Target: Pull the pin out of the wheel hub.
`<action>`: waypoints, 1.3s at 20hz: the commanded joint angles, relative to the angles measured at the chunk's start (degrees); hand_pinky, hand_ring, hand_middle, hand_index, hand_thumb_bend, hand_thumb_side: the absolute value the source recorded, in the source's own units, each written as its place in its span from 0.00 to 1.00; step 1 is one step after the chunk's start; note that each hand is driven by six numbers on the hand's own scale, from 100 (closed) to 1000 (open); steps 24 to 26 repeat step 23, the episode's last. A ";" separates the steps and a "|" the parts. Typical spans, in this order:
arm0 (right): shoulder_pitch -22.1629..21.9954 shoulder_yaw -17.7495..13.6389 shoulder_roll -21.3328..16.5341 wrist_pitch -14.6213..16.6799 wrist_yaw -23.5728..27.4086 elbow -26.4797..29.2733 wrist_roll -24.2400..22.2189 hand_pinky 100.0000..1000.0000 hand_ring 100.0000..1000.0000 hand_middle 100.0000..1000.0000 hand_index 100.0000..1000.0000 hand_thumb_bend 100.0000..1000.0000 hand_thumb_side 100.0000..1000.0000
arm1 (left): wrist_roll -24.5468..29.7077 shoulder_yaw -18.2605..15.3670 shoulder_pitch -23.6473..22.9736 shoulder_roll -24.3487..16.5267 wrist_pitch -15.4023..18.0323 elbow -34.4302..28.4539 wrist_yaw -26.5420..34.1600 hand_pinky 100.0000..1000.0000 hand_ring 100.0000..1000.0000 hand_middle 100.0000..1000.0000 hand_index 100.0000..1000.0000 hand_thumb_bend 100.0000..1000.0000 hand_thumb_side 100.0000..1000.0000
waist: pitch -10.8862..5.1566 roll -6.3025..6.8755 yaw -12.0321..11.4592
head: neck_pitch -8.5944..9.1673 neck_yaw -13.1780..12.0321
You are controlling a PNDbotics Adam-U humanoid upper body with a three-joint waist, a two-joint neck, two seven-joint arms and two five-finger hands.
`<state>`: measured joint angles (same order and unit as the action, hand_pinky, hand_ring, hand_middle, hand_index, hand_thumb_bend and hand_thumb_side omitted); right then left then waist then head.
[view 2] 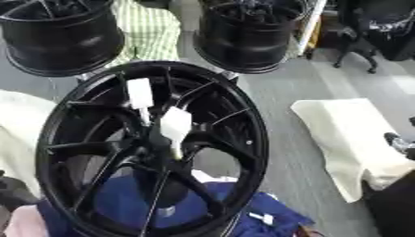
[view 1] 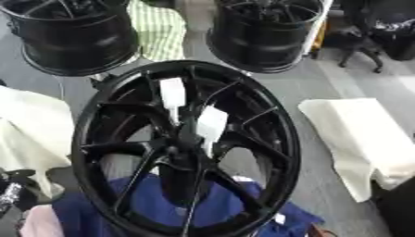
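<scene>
A big black wheel hub (view 1: 267,120) stands tilted in the middle, its spokes meeting at a dark centre (view 1: 182,148). Two white flat pins stick out of that centre on thin stems: an upper one (view 1: 172,92) and a lower one (view 1: 212,124). No hand touches them. My left hand (view 1: 11,190) shows as a black and silver shape at the lower left edge, apart from the wheel. A small dark part of my right hand (view 2: 399,142) shows at the right edge, over the cream cloth.
Two more black wheels (view 1: 73,37) (view 1: 263,34) stand at the back, with a green checked cloth (view 1: 160,30) between them. Cream cloths lie left (view 1: 28,134) and right (view 1: 356,134). A blue cloth (view 1: 162,208) lies under the hub. A chair base (view 1: 365,51) stands back right.
</scene>
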<state>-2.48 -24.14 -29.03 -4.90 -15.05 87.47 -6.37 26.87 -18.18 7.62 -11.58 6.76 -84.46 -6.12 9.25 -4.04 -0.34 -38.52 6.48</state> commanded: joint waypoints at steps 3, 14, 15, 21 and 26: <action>-1.55 0.26 6.23 1.74 1.63 3.97 5.00 0.42 0.50 0.67 0.77 0.26 0.18 | 0.07 0.13 0.42 -0.18 -0.03 -1.08 0.42 0.55 0.43 0.48 0.71 0.00 0.58 | -0.86 0.54 0.05 | 0.04 0.41; 0.23 3.82 17.37 10.91 11.77 -1.15 15.25 0.38 0.44 0.58 0.71 0.22 0.12 | 0.12 0.21 0.68 -0.19 0.13 -0.56 0.61 0.55 0.42 0.48 0.70 0.00 0.58 | -0.84 0.81 -0.11 | 0.10 0.54; 0.34 4.29 17.31 11.70 12.65 -1.77 16.23 0.38 0.44 0.58 0.71 0.22 0.12 | 0.13 0.22 0.65 -0.23 0.21 -0.54 0.59 0.55 0.42 0.48 0.70 0.00 0.58 | -0.83 0.81 -0.09 | 0.10 0.62; 0.60 7.86 16.80 13.37 12.66 -3.79 22.92 0.38 0.44 0.58 0.71 0.20 0.13 | 0.29 0.31 0.63 -0.34 0.46 -0.45 0.52 0.55 0.42 0.48 0.70 0.00 0.58 | -0.87 0.74 -0.21 | -0.24 1.49; 0.67 8.93 16.85 13.09 11.78 -3.81 25.19 0.38 0.44 0.58 0.72 0.20 0.13 | 0.30 0.33 0.62 -0.35 0.51 -0.46 0.54 0.55 0.42 0.48 0.70 0.00 0.58 | -0.85 0.77 -0.22 | -0.26 1.55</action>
